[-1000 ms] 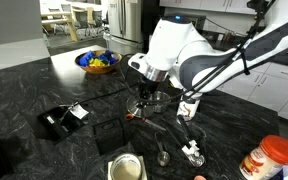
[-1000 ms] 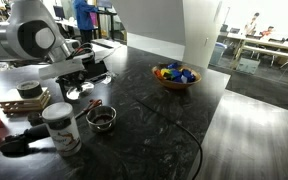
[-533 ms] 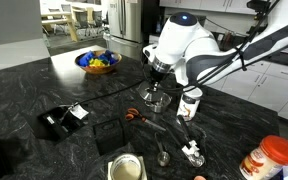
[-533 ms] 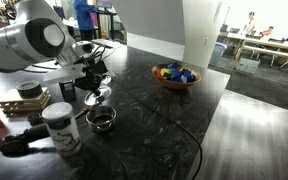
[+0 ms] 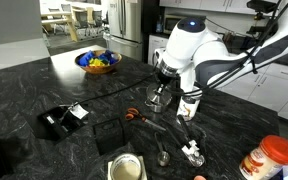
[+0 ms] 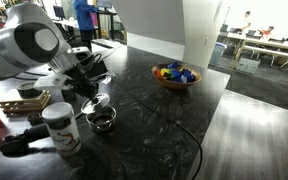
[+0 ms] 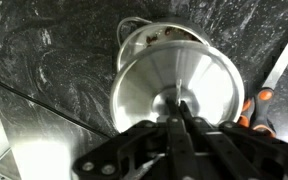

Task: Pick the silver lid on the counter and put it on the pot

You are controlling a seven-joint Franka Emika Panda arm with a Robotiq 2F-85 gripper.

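Note:
My gripper (image 7: 179,108) is shut on the centre knob of the silver lid (image 7: 154,85), a round shiny disc that sits in the middle of the wrist view. The pot (image 7: 149,35) shows just beyond the lid's far edge, so the lid hangs close above it and a little off to one side. In an exterior view the lid (image 5: 156,94) hangs under my gripper (image 5: 160,84) over the pot (image 5: 156,103). In an exterior view the gripper (image 6: 92,92) holds the lid (image 6: 97,100) just above the pot (image 6: 102,119).
A bowl of coloured items (image 5: 97,62) (image 6: 173,76) stands at the back. Measuring spoons (image 5: 191,150), a white jar (image 6: 61,127), a red-lidded container (image 5: 270,158), a roll of tape on a small wooden crate, a black box (image 5: 62,120) and an orange-handled tool (image 7: 256,105) lie around the pot.
The gripper has carried the lid across, and it now hangs over the pot. The arm has swung along with it.

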